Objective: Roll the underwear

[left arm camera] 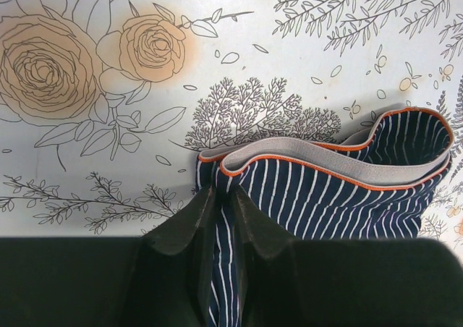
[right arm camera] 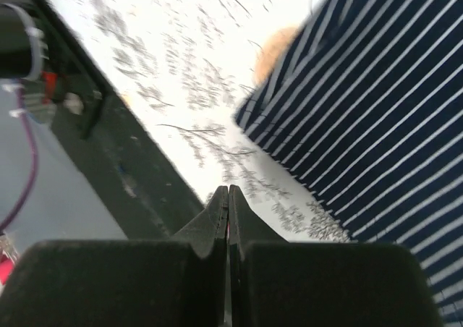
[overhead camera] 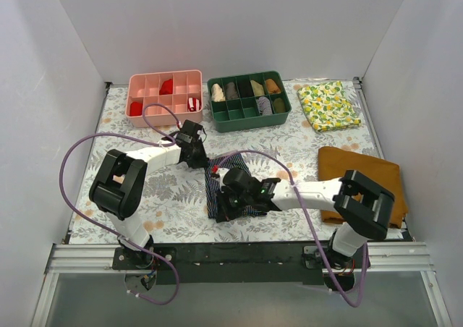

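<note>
Item: underwear [overhead camera: 214, 182], lying at the centre of the top view on the floral table [overhead camera: 145, 124], with its waistband [left arm camera: 325, 164] rumpled open.
My left gripper [left arm camera: 222, 195]: pinching the cloth at the waistband corner.
My right gripper [right arm camera: 228, 197]: pressed together, empty, over the table beside the striped edge.
Step, as I judge it: arranging the cloth; roll not yet begun.
Next: my right gripper needs to open, take an edge and turn it over evenly.

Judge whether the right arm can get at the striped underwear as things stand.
Probably yes: its shut fingers hang over bare tablecloth just beside the edge of the underwear, with nothing between, though they must open first.
</note>
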